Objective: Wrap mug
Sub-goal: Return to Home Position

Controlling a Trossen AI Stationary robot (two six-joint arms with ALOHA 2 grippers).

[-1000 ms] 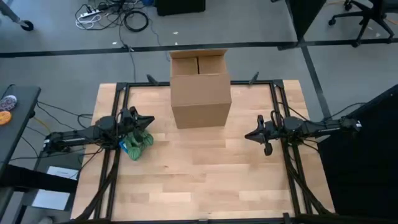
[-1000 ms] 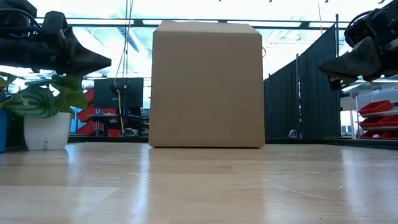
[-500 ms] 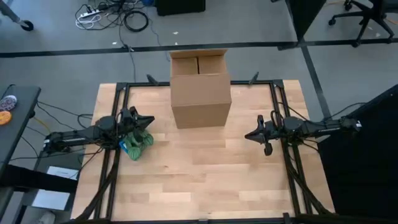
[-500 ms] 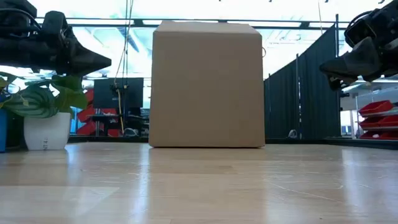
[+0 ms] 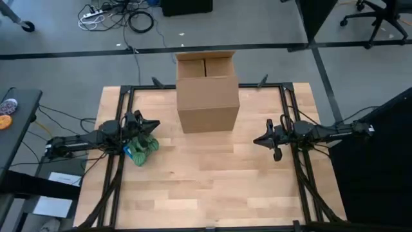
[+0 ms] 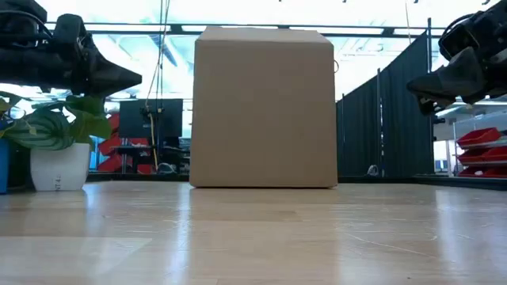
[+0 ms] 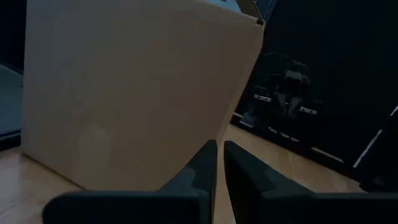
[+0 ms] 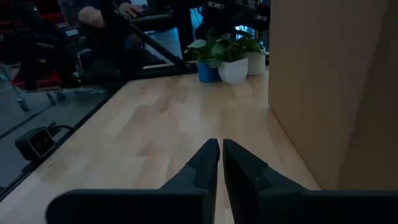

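One wooden table point(image 5: 206, 187) is carrying everything I am watching; the brown cardboard box point(image 5: 207, 103) is standing at the middle of its far edge with the top flaps folded down, and the mug is not showing in any of my views. Both arms are hanging over the side rails, well apart from the box. The left gripper point(image 5: 156, 124) is pointing inward, fingers pressed almost together on nothing; the right gripper point(image 5: 257, 140) is doing likewise. A small potted plant point(image 5: 143, 149) is sitting just beneath the left gripper.
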